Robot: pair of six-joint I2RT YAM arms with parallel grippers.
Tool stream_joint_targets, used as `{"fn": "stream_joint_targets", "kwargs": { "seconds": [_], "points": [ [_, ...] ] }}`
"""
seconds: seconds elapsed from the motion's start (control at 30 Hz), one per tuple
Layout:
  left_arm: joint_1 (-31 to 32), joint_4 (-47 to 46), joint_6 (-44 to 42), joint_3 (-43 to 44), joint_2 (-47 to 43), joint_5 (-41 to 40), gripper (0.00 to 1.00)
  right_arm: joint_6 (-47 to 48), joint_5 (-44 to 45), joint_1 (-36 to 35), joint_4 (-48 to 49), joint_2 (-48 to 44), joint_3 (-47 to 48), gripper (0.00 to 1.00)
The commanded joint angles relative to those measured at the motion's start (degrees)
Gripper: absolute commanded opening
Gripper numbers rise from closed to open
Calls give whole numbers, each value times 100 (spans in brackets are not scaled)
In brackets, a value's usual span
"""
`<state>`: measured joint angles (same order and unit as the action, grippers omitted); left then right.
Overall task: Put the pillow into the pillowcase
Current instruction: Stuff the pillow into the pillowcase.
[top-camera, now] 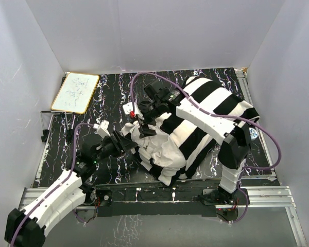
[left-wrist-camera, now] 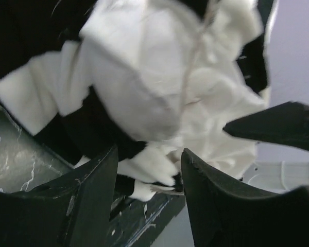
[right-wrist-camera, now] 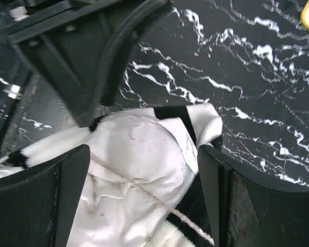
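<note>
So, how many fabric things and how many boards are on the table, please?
Fabric things: 2 (pillow, pillowcase)
Boards: 1 (whiteboard)
Total: 3

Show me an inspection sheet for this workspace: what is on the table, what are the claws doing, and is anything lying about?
Surface: black table with white veining.
Job's things: white pillow partly inside the striped pillowcase; its crumpled near-left end sticks out.
Clutter: small whiteboard at the far left corner.
Grippers: left claw open at the exposed pillow end; right claw open wide, a finger on either side of that end.
Cables: purple cables loop along both arms, off the cloth.
Surroundings: plain white walls on three sides; metal rail along the near edge.
</note>
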<state>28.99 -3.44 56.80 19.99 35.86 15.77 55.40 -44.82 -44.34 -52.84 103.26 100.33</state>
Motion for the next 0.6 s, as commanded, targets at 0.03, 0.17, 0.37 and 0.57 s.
{"fn": "stream_joint_targets", "kwargs": {
  "seconds": [0.03, 0.17, 0.37, 0.57],
  "points": [
    [56, -1106, 508, -335, 702, 682, 54, 175, 541, 38, 367, 348, -159, 88],
    [143, -1656, 495, -304, 1461, 792, 54, 359, 595, -20, 190, 477, -369, 82],
    [273, -1950, 499, -289, 2045, 740, 40, 445, 594, -86, 52, 556, -536, 62],
    [271, -1240, 363, -237, 1487, 569, 22, 278, 1281, -75, 44, 698, -493, 12]
  ]
}}
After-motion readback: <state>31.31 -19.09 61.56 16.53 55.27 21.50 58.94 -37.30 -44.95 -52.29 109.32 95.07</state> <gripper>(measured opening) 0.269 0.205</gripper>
